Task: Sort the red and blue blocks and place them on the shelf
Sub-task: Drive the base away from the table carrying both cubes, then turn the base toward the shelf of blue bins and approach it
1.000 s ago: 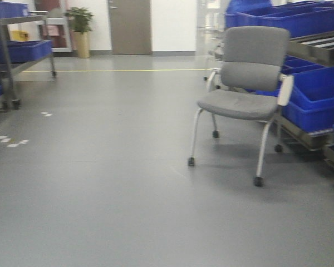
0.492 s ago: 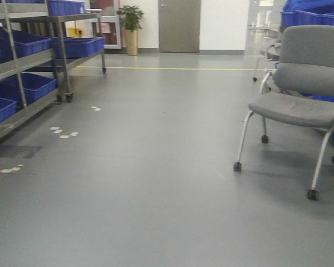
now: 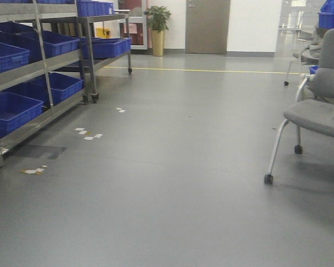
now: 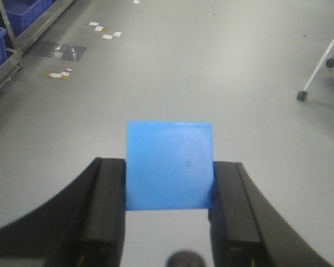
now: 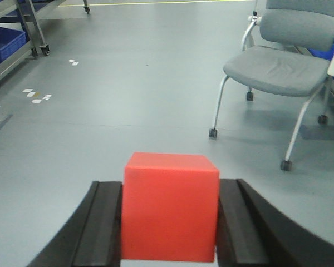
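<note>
- Left claw [image 4: 170, 179]: clamped on the blue block [image 4: 170, 153]. Both black fingers [image 4: 108, 206] press flat on opposite side faces. The block sits square, carried above the floor [image 4: 222, 72], with nothing beneath it.
- Right claw [image 5: 170, 190]: clamped on the red block [image 5: 170, 208] in the same manner, one finger [image 5: 103, 222] on each side, the cube level and clear of the floor.
- Finding: both pickups are complete, one cube per arm, and both grips look secure.
- Middle ground: open grey floor with scraps of pale tape [image 3: 88, 134] near the foot of the rack. A grey wheeled chair [image 3: 317, 111] stands to the right, well apart from the rack and out of the direct line.
- Shelf [image 3: 42, 61]: a steel-framed rack along the left side of the front view, fitted with large blue bins [image 3: 14, 108] on several levels. It is near but not within reach, and neither wrist view shows a rail or bin close under a cube.
- Further back: a second rack [image 3: 103, 33] with more bins, a yellow floor line [image 3: 211, 70], a potted plant [image 3: 157, 22] and a closed door [image 3: 207, 25].
- Assessment: the task appears to be at the transport stage. Outstanding are closing up to the shelf, presenting each arm at its level or bin, and releasing red and blue apart from one another. Neither block has been placed. Which bin takes which colour cannot be determined from these views.
</note>
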Motion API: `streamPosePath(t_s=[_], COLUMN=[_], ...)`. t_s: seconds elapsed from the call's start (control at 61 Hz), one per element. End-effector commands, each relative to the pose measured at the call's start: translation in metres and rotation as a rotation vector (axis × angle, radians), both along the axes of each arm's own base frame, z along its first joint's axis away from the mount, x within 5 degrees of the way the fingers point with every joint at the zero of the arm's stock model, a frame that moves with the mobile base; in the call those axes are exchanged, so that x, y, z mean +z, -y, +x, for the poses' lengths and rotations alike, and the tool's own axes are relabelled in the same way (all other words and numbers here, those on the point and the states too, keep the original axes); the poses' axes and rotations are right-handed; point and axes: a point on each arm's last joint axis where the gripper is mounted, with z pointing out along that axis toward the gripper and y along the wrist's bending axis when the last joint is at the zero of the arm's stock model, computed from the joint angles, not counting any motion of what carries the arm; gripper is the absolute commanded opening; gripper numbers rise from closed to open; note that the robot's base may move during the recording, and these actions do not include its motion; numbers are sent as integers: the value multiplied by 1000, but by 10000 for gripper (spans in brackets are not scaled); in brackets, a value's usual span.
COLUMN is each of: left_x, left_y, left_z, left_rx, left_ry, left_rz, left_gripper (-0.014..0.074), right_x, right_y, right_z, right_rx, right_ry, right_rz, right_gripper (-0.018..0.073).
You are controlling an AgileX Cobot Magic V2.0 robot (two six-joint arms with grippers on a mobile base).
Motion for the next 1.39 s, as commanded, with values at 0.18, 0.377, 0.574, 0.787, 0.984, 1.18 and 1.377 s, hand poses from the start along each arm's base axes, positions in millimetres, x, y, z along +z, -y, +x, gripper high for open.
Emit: streamPosePath(t_s=[0.18,0.377,0.574,0.787,0.984,1.18,1.377], left_x=[16,16,16,16,16,16,16], left_y=[2,2,2,2,2,2,2], left_z=[3,3,3,3,3,3,3], left_rx=[-15,-15,-15,-15,-15,-15,-15], left_ry=[104,104,104,104,104,104,104], left_rz=[-18,-18,-18,-18,-18,-18,-18], left_gripper=[123,123,123,123,123,123,123], right_x=[19,19,19,19,19,19,19], right_y=[0,0,0,0,0,0,0], right_z=[1,1,1,1,1,1,1], right_rx=[0,0,0,0,0,0,0], right_ry=[123,123,123,123,123,123,123], right_rz=[-20,-20,-20,-20,-20,-20,-20], right_gripper=[49,49,49,49,49,49,49])
